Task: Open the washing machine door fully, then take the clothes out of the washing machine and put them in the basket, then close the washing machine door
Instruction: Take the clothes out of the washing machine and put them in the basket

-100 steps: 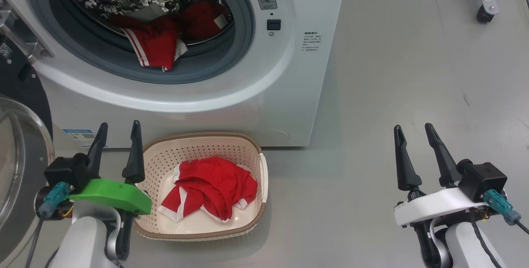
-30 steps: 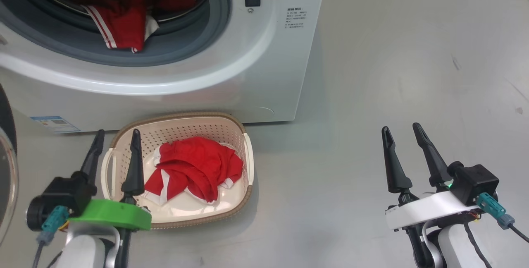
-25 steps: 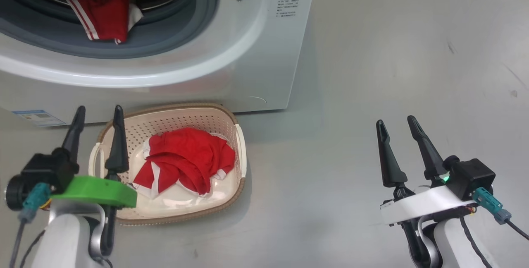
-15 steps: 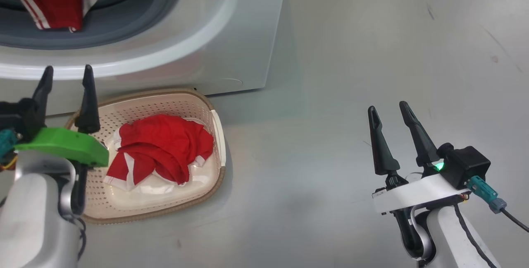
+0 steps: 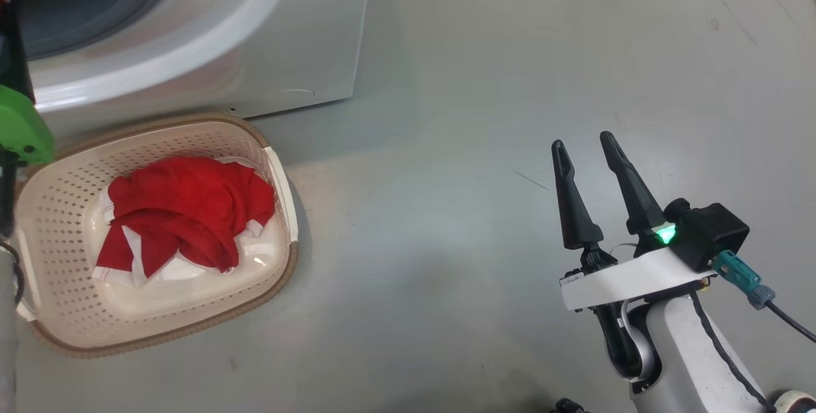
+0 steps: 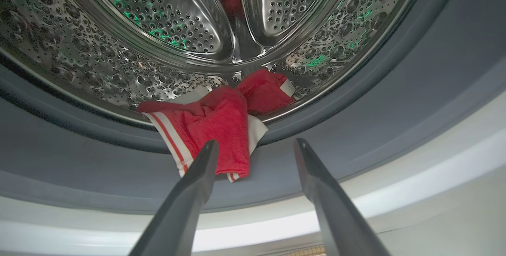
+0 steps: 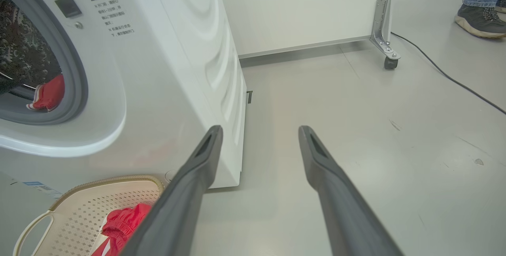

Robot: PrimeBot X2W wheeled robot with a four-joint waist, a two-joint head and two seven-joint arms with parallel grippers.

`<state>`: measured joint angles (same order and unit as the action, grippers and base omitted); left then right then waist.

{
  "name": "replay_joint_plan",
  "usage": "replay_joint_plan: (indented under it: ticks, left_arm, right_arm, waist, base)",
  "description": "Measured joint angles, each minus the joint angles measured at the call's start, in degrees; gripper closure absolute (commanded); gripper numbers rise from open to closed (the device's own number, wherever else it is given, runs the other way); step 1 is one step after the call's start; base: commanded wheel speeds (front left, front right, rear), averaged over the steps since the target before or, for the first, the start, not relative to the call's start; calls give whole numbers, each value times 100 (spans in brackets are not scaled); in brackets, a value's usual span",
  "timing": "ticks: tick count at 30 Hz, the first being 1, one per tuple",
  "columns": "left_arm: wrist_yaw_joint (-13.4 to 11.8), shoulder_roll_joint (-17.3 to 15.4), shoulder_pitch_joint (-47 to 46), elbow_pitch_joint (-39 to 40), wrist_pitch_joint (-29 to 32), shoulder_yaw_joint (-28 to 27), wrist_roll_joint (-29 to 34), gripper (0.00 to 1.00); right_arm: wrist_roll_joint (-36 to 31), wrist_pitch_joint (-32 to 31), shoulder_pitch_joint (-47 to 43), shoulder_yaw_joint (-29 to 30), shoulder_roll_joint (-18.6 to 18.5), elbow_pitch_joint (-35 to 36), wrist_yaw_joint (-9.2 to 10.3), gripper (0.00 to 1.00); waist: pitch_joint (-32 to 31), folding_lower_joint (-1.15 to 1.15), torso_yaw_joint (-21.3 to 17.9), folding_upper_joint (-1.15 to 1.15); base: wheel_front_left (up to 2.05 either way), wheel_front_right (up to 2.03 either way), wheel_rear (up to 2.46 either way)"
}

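Head view: our right gripper (image 5: 581,139) hangs wide open over the floor (image 5: 446,222), red clothes (image 5: 185,202) sit in the basket (image 5: 57,209). Left wrist: our left gripper (image 6: 257,141) is spread open facing a red garment (image 6: 221,129) draped over the washing machine (image 6: 435,149) gasket (image 6: 355,110). Right wrist: fingers (image 7: 189,192) apart, machine alongside.

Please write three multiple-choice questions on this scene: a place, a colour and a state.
1. Where is the basket? A) on a table B) on the floor before the washing machine C) on a chair
2. What colour are the clothes hanging from the drum? A) blue B) green C) red
3. How is the left gripper? A) open B) shut on clothes C) shut on the basket
Answers: 1 B, it stands on grey floor; 2 C, red cloth with white stripes; 3 A, its fingers stand wide apart.
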<state>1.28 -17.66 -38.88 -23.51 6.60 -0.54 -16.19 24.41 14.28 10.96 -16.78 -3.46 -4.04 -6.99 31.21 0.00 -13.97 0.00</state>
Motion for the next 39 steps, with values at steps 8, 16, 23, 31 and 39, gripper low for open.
replay_joint_plan:
  ticks: [8,16,23,31,39]
  left_arm:
    - [-163,-310,-611,-509,402,19,266,0]
    - [-296,-435,-1101,-942,557,83,483,0]
    - [-391,-559,-1389,-1199,705,67,545,0]
    - [-449,-630,-1744,-1436,745,97,626,0]
    - [-455,-636,-1942,-1718,744,222,747,0]
  right_arm:
    - [30,0,148,-21,22,0,0,0]
    - [71,0,256,-56,44,-10,0,0]
    - [73,0,268,-127,54,-13,0,0]
    - [73,0,305,-148,68,-12,0,0]
    - [73,0,383,-172,73,-14,0,0]
  waist:
    - [305,0,-265,0]
    - [494,0,-429,0]
    - [563,0,-479,0]
    - [717,0,-543,0]
    - [820,0,-581,0]
  base:
    - [0,0,0]
    - [0,0,0]
    - [0,0,0]
    - [0,0,0]
    - [0,0,0]
